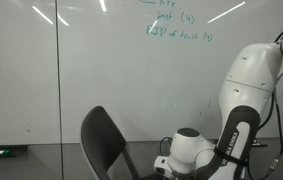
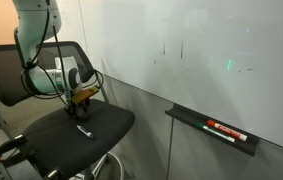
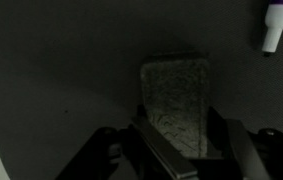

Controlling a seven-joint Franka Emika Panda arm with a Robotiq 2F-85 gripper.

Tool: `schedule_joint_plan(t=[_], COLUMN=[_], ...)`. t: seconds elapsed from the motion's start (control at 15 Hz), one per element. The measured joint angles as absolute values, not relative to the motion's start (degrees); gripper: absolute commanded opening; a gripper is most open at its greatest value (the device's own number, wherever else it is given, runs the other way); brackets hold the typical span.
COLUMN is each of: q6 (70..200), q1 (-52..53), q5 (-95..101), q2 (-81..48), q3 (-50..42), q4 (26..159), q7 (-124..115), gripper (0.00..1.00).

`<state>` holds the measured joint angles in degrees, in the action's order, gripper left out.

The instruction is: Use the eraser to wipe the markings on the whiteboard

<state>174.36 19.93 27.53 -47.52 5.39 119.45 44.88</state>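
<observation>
Above a chair [image 2: 116, 118], the gripper [image 3: 181, 138] is closing around the eraser [image 3: 178, 92], where a shallow pinch risks a drop before it reaches the whiteboard [image 1: 101, 75] markings [image 1: 176, 28].

In an exterior view, I see a marker [image 2: 84, 131] on the chair [image 2: 116, 118] seat at lower left, under the gripper [image 2: 80, 100]. The whiteboard [image 2: 201, 50] stands behind, its tray [image 2: 186, 116] at lower right.
</observation>
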Motion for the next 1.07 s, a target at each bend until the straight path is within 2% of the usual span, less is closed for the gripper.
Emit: schedule_joint_plan(t=[0.2, 0.4, 0.73, 1.07], q6=[172.5, 164.66, 155.67, 147.9], q1=[19.96, 20.14, 22.25, 18.85], q5=[28.83, 29.27, 35.96, 47.44], q2=[-46.81, -43.15, -30.45, -16.56], q3=[5.22, 4.76, -1.35, -3.41], q4=[119.13, 119.1, 118.92, 121.0], q7=[44.82, 44.49, 34.42, 20.85], gripper=[0.32, 0.32, 0.32, 0.32])
